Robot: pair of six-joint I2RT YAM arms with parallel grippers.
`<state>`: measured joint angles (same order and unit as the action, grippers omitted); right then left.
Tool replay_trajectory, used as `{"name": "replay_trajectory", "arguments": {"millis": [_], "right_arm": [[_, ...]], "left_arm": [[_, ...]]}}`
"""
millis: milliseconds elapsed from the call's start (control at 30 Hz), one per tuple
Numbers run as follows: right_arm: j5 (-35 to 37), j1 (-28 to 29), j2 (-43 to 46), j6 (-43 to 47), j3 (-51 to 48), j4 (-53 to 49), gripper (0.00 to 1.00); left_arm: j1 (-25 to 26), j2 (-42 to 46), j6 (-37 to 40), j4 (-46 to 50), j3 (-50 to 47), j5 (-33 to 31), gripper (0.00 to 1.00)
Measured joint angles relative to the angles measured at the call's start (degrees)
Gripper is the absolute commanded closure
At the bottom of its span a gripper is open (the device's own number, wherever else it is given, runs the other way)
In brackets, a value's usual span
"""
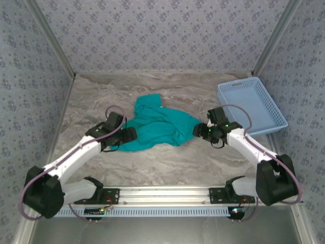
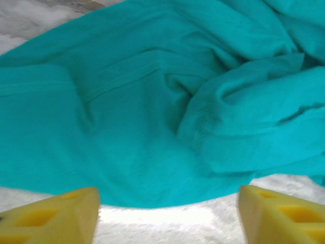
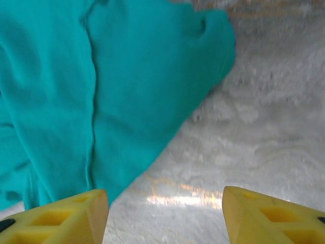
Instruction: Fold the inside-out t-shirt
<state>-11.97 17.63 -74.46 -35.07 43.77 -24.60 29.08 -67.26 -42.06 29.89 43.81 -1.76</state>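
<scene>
1. Top view: both arms reach inward, low over the table [image 1: 167,168]. The left gripper [image 1: 128,136] and right gripper [image 1: 199,131] flank the crumpled shirt [image 1: 152,127]. A basket [image 1: 251,104] sits beyond the right arm.
2. Left wrist: the yellow fingers [image 2: 56,216] are spread wide and hold nothing. The shirt's edge lies just ahead of the tips, spanning the gap.
3. Right wrist: the fingers [image 3: 61,216] are wide and empty. The shirt lies ahead of one finger, bare table ahead of the other.
</scene>
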Motion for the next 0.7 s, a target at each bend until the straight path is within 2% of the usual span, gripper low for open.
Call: {"name": "replay_trajectory", "arguments": {"millis": [133, 200, 233, 267, 300, 333, 400, 433, 633, 667, 700], "right_arm": [[-3.65, -3.06, -7.72, 0.39, 2.43, 3.74, 0.38], [-5.33, -3.8, -11.85, 0.39, 2.93, 5.97, 0.4], [-5.9, -3.98, -13.64, 0.44, 3.15, 6.88, 0.45], [-6.36, -4.02, -15.47, 0.74, 3.41, 7.85, 0.58], [-6.78, -4.07, -17.27, 0.94, 3.58, 9.07, 0.76], [-6.97, -4.09, -18.32, 0.9, 3.76, 9.75, 0.87], [-7.48, -4.31, -20.17, 0.94, 4.15, 11.26, 0.97], [-7.5, -4.55, -20.26, 0.79, 4.17, 11.61, 0.99], [-4.04, -6.27, -13.66, 1.29, 5.6, 9.88, 1.0], [-3.26, -6.67, -11.54, 1.33, 6.32, 9.14, 1.0], [-2.51, -7.08, -9.4, 1.36, 7.19, 8.37, 1.0]], "left_arm": [[0.07, -6.34, -0.31, -4.2, 3.52, -0.22, 0.12], [0.07, -9.51, -0.66, -6.16, 4.66, -0.5, 0.12], [0.07, -11.02, -0.7, -6.71, 5.25, -0.66, 0.16], [-0.09, -13.14, -0.96, -7.43, 5.99, -0.83, 0.27], [-0.26, -15.28, -1.27, -8.28, 6.67, -0.76, 0.44], [-0.59, -16.94, -1.18, -9.11, 7.1, -0.52, 0.6], [-1.64, -20.11, -1.16, -10.82, 7.58, 0.31, 0.9], [-2.21, -21.16, -1.16, -11.06, 7.72, 0.76, 1.0], [-5.79, -20.81, -0.37, -10.95, 8.28, 2.84, 1.0], [-6.25, -20.31, -0.11, -10.75, 8.7, 3.43, 0.96], [-6.67, -19.61, 0.24, -10.43, 9.29, 4.13, 0.74]]}}
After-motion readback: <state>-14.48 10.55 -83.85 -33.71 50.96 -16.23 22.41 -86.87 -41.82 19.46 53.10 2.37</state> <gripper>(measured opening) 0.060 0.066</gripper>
